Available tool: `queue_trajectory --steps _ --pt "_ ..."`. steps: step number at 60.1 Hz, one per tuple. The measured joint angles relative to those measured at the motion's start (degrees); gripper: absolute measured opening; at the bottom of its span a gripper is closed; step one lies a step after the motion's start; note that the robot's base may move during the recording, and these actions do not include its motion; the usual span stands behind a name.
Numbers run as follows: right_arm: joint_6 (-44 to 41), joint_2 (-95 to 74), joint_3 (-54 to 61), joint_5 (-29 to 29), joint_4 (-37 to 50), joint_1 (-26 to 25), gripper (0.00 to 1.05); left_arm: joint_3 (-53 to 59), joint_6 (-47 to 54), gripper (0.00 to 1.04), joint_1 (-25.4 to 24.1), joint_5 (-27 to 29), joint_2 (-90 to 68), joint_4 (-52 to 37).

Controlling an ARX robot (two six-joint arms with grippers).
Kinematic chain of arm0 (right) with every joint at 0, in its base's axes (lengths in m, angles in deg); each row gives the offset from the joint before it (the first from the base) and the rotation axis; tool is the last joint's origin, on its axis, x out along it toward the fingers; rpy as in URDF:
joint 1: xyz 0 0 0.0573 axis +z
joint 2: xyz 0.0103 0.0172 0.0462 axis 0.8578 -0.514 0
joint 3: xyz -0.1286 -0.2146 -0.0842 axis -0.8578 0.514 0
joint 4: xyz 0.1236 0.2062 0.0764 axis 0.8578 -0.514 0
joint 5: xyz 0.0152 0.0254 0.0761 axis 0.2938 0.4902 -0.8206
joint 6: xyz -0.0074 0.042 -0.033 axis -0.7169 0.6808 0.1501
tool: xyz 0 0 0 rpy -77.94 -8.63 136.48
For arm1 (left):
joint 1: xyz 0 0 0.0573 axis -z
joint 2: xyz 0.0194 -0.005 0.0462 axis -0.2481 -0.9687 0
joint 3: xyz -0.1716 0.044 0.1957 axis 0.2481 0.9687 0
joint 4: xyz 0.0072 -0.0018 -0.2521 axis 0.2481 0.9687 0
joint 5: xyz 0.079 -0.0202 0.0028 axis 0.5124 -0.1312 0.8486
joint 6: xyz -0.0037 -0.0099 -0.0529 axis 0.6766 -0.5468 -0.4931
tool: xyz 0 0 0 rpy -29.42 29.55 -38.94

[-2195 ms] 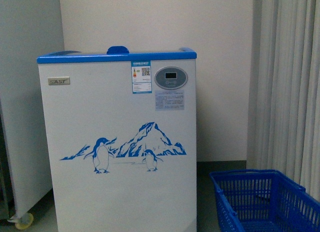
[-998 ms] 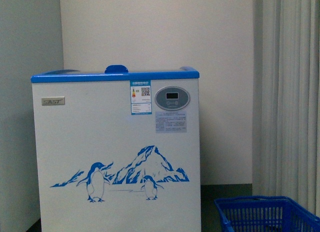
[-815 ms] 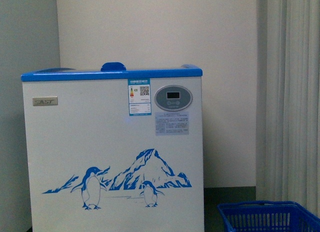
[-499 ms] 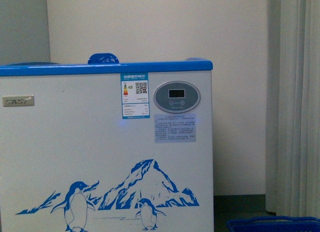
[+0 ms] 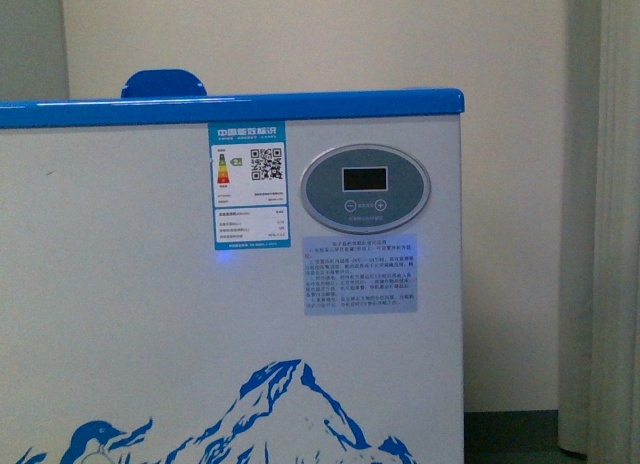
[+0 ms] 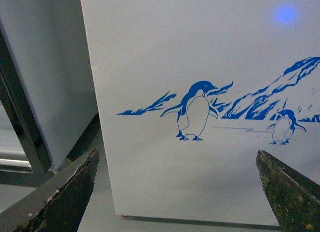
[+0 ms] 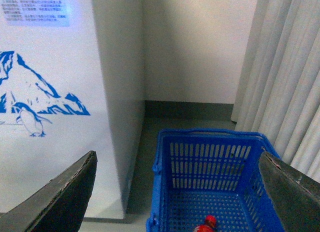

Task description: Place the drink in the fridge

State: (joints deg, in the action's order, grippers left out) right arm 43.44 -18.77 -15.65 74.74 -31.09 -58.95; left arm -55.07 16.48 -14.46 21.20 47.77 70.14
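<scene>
Left hand [image 6: 176,153] spread wide, empty, close to fridge [image 5: 130,314] front by the penguin print. Right hand [image 7: 176,154] wide too, empty. Drink [image 7: 209,223] lies in blue basket [image 7: 210,136] on floor, right of fridge. Curtain [image 7: 285,82] far right.

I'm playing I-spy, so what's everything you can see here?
fridge: one, white with blue rim, straight ahead
penguins: two, blue, printed on fridge front
control panel: one, grey oval, fridge's upper front
energy label: one, blue-edged, beside the control panel
shopping basket: one, blue, floor beside fridge
drink: one, red cap showing, inside basket
curtain: one, pale, behind basket
cabinet: one, grey-white, beside fridge
left gripper: one, dark, open, empty
right gripper: one, dark, open, above basket
</scene>
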Motion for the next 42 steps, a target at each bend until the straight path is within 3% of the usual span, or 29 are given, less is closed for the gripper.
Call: queue_trajectory --steps 23,29,32,42 --pt "0.0 0.0 0.0 0.0 0.0 0.0 0.97 0.0 0.0 0.97 0.0 -0.1 -0.1 0.0" --pt "3.9 -5.4 -3.2 4.7 -7.7 0.1 0.97 0.0 0.0 0.97 0.0 0.0 -0.1 0.0" --pt "5.3 -11.8 -5.4 4.8 -8.8 -2.1 0.97 0.0 0.0 0.97 0.0 0.0 -0.1 0.0" --pt "6.5 -37.9 -13.6 -1.7 -0.3 -13.1 0.97 0.0 0.0 0.97 0.0 0.0 -0.1 0.0"
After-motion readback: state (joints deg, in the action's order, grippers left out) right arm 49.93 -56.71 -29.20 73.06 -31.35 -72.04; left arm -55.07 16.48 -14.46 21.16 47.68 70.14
